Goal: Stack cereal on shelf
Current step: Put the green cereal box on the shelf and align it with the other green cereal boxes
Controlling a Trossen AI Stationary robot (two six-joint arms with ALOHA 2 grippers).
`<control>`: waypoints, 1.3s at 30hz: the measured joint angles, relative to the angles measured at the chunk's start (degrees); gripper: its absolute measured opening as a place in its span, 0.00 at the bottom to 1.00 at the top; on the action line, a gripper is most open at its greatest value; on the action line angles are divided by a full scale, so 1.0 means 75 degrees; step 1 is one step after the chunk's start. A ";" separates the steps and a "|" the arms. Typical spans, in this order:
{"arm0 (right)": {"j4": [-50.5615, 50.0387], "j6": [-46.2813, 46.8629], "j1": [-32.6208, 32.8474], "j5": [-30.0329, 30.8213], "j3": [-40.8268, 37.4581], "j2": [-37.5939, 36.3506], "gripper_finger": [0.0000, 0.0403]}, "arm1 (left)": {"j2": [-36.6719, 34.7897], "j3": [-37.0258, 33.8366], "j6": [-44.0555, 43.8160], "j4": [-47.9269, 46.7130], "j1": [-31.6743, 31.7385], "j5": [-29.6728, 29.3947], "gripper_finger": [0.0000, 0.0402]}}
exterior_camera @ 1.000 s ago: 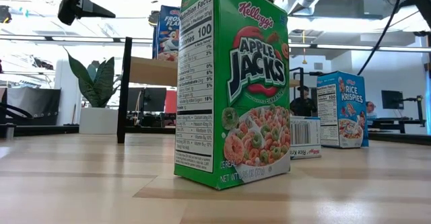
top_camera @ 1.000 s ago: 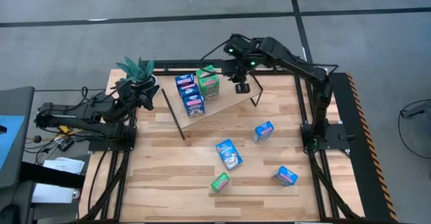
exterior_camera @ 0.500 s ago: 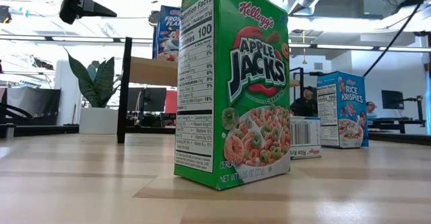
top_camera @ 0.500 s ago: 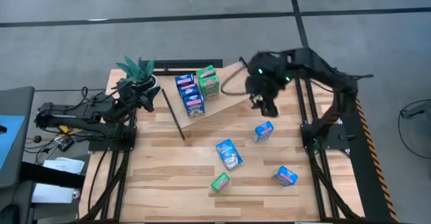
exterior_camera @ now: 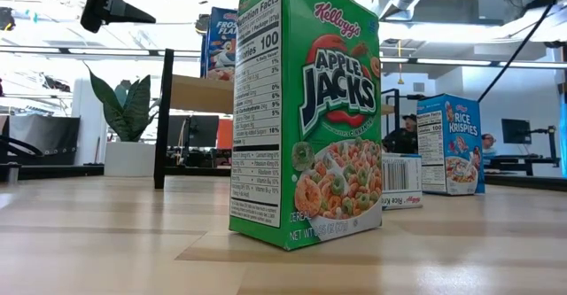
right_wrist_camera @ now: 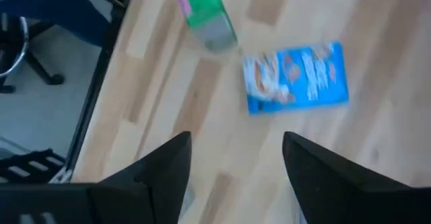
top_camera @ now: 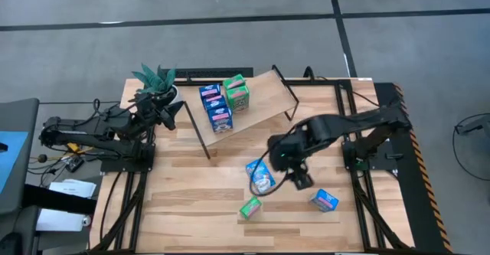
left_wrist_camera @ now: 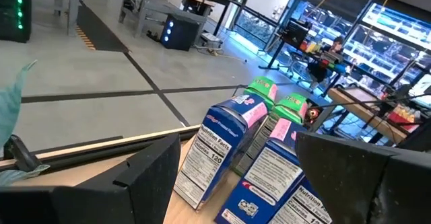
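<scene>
The shelf (top_camera: pixel 264 98), a tilted wooden board on black rod legs, stands at the far middle of the table. It carries several blue and green cereal boxes (top_camera: pixel 222 102), which also show in the left wrist view (left_wrist_camera: pixel 222 150). A blue box (top_camera: pixel 260 176), a green box (top_camera: pixel 250 207) and another blue box (top_camera: pixel 325 201) are loose on the tabletop. My right gripper (top_camera: pixel 300 178) is open and empty, above the table between the two blue boxes. Its wrist view shows the blue box (right_wrist_camera: pixel 296 79) and the green box (right_wrist_camera: pixel 202 9) ahead. My left gripper (top_camera: pixel 170 111) waits open by the shelf's left end.
A potted plant (top_camera: pixel 157 77) stands at the table's far left corner beside my left gripper. In the low view the green box (exterior_camera: pixel 306 118) stands upright close to the camera, with a blue box (exterior_camera: pixel 452 144) upright behind it. My right arm (top_camera: pixel 344 125) hides part of the tabletop.
My right gripper has swung from the shelf's far right end toward the table's near edge and down, and is still moving, well above the loose boxes. The arm now covers the blue box that lay right of the middle. No box has moved.
</scene>
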 joint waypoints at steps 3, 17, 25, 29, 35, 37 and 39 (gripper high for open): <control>0.0691 -0.0306 -0.0012 -0.0019 0.0011 0.0313 0.70 | 0.0000 0.0001 0.0001 -0.0017 0.0000 0.0010 0.70; 0.2411 -0.1026 0.0541 -0.0204 0.0009 0.2058 0.87 | -0.0003 -0.0001 -0.0005 -0.0578 -0.0003 0.1012 0.70; 0.2777 -0.0734 0.0873 0.0108 0.0015 0.2203 0.87 | 0.0000 -0.0001 -0.0276 -0.0610 -0.0003 0.1009 0.70; 0.2967 -0.0508 0.0899 0.0250 0.0015 0.2201 0.87 | 0.0000 -0.0001 -0.0476 -0.0622 -0.0001 0.1004 0.70; 0.3106 -0.0393 0.0991 0.0262 0.0015 0.2200 0.87 | 0.0000 -0.0001 -0.0492 -0.0616 -0.0003 0.1001 0.70; 0.3197 -0.0371 0.1071 0.0270 0.0015 0.2203 0.87 | 0.0000 -0.0001 -0.0492 -0.0618 -0.0003 0.1001 0.70; 0.3178 -0.0299 0.1123 0.0384 0.0015 0.2201 0.87 | 0.0000 -0.0001 -0.0492 -0.0644 -0.0003 0.0998 0.70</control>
